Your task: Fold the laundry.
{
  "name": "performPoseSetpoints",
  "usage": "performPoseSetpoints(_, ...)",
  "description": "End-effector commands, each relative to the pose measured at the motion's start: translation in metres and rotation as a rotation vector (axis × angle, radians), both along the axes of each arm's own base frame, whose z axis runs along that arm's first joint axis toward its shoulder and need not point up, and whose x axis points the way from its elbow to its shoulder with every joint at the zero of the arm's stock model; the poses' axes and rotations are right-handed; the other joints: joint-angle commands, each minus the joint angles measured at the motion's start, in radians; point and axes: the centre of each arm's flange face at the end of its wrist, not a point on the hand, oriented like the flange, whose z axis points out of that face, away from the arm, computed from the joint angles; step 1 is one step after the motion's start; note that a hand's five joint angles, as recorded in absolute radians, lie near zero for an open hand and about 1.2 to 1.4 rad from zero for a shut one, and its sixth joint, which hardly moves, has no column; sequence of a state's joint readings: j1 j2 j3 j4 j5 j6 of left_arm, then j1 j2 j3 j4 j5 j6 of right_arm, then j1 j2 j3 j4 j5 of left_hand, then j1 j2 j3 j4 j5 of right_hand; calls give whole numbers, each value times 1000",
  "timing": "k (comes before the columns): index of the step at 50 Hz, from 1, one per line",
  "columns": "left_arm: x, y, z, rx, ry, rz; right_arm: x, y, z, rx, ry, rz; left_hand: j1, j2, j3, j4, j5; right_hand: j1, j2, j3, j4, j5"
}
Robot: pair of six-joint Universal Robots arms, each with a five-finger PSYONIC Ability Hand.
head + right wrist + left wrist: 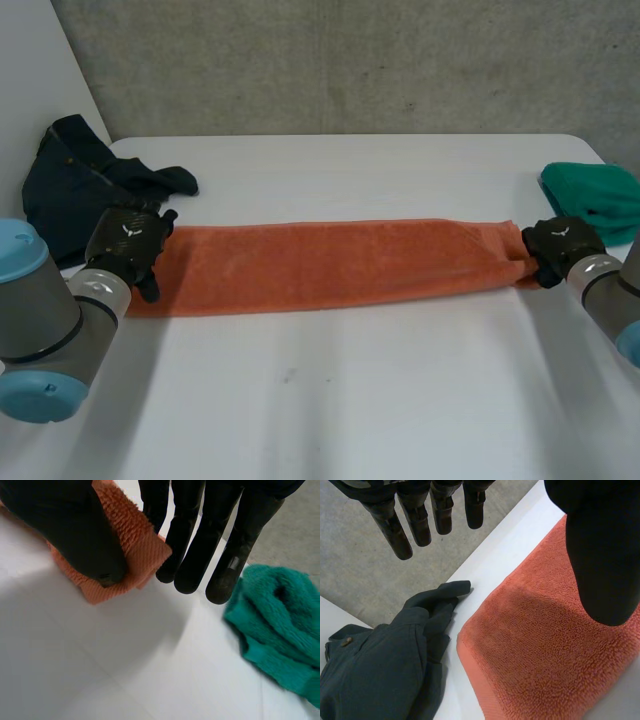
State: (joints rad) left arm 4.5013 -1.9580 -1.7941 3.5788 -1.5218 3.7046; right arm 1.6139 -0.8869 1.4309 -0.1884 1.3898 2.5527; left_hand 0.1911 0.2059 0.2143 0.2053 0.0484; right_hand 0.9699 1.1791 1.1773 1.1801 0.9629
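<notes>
Nearby: dark garment [70, 190], slack left hand [128, 243]; green cloth [595, 200], right hand [562, 245] tight on towel [330, 265].

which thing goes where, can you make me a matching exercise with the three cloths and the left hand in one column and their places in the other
Things
1. orange towel
2. green towel
3. dark garment
4. left hand

Places
a. bunched at the far left corner of the table
b. at the orange towel's left end
c. lying as a long band across the middle of the table
d. at the table's right edge, just beyond the right hand

Pairs: 1-c, 2-d, 3-a, 4-b
</notes>
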Motion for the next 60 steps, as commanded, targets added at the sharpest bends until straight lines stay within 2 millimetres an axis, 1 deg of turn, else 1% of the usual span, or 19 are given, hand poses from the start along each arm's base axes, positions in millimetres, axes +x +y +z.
performPoseSetpoints(1,0,1,7,-18,4,-1,-30,-8,32,-62,29,-73,-17,-31,-40,-31,-48,426,217,219,216,259)
performPoseSetpoints(10,1,2,13,-34,7,4,-107,-15,50,-73,308,-184,-17,-31,-40,-31,-48,426,217,219,216,259)
performPoseSetpoints(16,2,5,15,-37,8,4,-97,-20,78,-169,355,-161,-17,-31,-40,-31,-48,426,217,219,216,259)
performPoseSetpoints(20,3,5,18,-45,9,7,-54,-17,96,-249,284,-70,-17,-31,-40,-31,-48,426,217,219,216,259)
performPoseSetpoints(23,5,3,23,-60,13,12,5,-4,112,-339,235,91,-17,-31,-40,-31,-48,426,217,219,216,259)
performPoseSetpoints(24,5,3,24,-64,14,12,36,6,121,-384,214,179,-17,-31,-40,-31,-48,426,217,219,216,259)
performPoseSetpoints(27,7,0,28,-78,16,16,79,22,132,-439,179,294,-17,-31,-40,-31,-48,426,217,219,216,259)
performPoseSetpoints(28,7,0,29,-81,17,19,104,32,136,-467,160,361,-17,-31,-40,-31,-48,426,217,219,216,259)
performPoseSetpoints(31,11,-2,34,-95,19,30,142,46,129,-479,137,464,-17,-31,-40,-31,-48,426,217,219,216,259)
performPoseSetpoints(32,12,-3,34,-95,19,33,171,59,122,-488,117,541,-17,-31,-40,-31,-48,426,217,219,216,259)
performPoseSetpoints(35,15,-4,35,-96,19,42,216,86,115,-507,85,671,-17,-31,-40,-31,-48,426,217,219,216,259)
performPoseSetpoints(36,15,-4,34,-95,18,44,239,102,105,-509,67,746,-17,-31,-40,-31,-48,426,217,219,216,259)
performPoseSetpoints(40,16,-3,33,-90,18,44,280,132,68,-481,39,906,-17,-31,-40,-31,-48,426,217,219,216,259)
performPoseSetpoints(49,15,-6,31,-86,17,42,318,176,15,-415,16,1076,-17,-31,-40,-31,-48,404,195,197,194,237)
performPoseSetpoints(51,12,-6,33,-95,19,33,318,179,10,-394,23,1075,-17,-31,-40,-31,-48,-72,-281,-279,-282,-240)
performPoseSetpoints(52,11,-6,34,-99,20,30,317,178,11,-381,27,1059,-17,-31,-40,-31,-48,-481,-691,-689,-692,-649)
performPoseSetpoints(53,10,-7,34,-101,21,28,315,177,13,-374,31,1043,-17,-31,-40,-31,-48,-599,-808,-806,-809,-767)
performPoseSetpoints(58,-15,-4,36,-113,49,-38,300,163,44,-328,4,898,-17,-31,-40,-31,-48,-795,-1005,-1003,-1006,-963)
performPoseSetpoints(60,-26,-2,39,-118,74,-68,281,143,62,-279,-50,750,-17,-31,-40,-31,-48,-795,-1005,-1003,-1006,-963)
